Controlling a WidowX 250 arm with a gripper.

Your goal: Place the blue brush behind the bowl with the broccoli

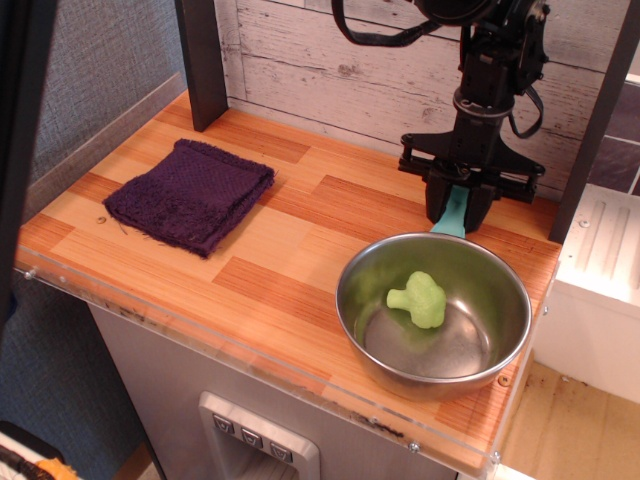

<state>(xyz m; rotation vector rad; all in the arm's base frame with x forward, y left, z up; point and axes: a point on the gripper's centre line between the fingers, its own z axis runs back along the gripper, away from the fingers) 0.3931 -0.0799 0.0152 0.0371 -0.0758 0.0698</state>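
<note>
Pincer (pixel 461 206): closed on the blue brush (pixel 453 217), just behind the bowl (pixel 433 313)
Broccoli (pixel 419 299): inside the bowl
Desk (pixel 270 260): purple cloth (pixel 190 193) at left

View: single, fixed, external. The scene is seen from in front of the counter and above it, the lens being tilted downward and turned slightly toward the left. Range: medium; the whole wooden countertop (pixel 250 250) is taken in, from its clear front edge guard (pixel 250 355) to the whitewashed plank back wall (pixel 330 60). The arm is cut off at the upper border, only its lower part and the gripper (pixel 460 205) being included at upper right. Below the counter, the grey cabinet front (pixel 170 390) is shown. At the left margin a dark blurred upright (pixel 25 130) is imaged very near the lens. No second view is provided.
</note>
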